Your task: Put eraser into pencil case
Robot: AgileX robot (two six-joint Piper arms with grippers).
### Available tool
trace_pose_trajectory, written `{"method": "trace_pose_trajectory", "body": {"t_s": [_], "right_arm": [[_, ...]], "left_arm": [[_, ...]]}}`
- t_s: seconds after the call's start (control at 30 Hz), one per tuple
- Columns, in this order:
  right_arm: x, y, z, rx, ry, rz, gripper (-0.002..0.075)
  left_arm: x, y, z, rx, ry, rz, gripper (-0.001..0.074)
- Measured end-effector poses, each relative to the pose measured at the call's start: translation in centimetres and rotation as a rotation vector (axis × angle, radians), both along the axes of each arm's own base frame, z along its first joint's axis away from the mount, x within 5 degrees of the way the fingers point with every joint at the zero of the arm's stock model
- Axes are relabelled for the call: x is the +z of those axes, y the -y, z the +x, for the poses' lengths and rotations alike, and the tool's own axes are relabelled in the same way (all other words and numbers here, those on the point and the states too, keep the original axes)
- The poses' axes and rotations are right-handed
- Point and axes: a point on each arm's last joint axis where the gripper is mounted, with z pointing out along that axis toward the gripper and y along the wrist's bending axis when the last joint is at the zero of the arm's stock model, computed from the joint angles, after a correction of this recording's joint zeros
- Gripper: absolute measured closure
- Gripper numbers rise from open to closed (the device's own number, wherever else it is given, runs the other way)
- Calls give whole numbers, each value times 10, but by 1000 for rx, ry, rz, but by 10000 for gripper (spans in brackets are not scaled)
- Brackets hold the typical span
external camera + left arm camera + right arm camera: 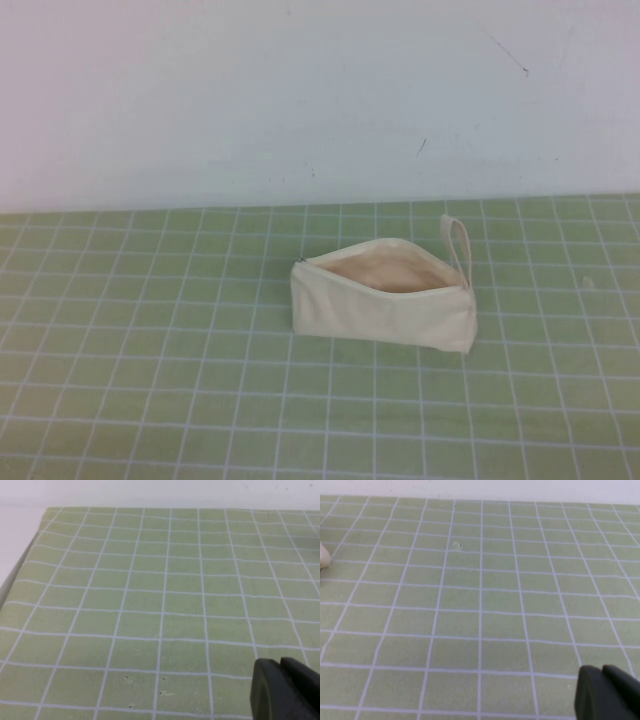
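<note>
The pencil case (385,295) is a cream-white wedge-shaped pouch lying in the middle of the green grid mat. Its zip is open, the pale beige lining shows, and its loop strap (459,240) points toward the wall. The eraser shows in no view; I cannot tell whether it lies inside the pouch. Neither arm shows in the high view. My left gripper (280,667) is shut and empty, low over bare mat. My right gripper (602,672) is shut and empty over bare mat. A cream edge, probably of the pencil case (322,555), shows at the border of the right wrist view.
The green grid mat (150,350) covers the table up to the white wall (300,90) at the back. The mat's edge (20,565) and the white table beside it show in the left wrist view.
</note>
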Motion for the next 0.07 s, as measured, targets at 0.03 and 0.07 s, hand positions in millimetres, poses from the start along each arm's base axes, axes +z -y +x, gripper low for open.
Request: {"method": "trace_pose_trajectory", "body": {"t_s": [0.03, 0.07], "right_arm": [[0, 0, 0, 0, 0, 0, 726], [0, 0, 0, 0, 0, 0, 726]], "left_arm": [[0, 0, 0, -2, 0, 0, 736], [0, 0, 0, -7, 0, 0, 736]]}}
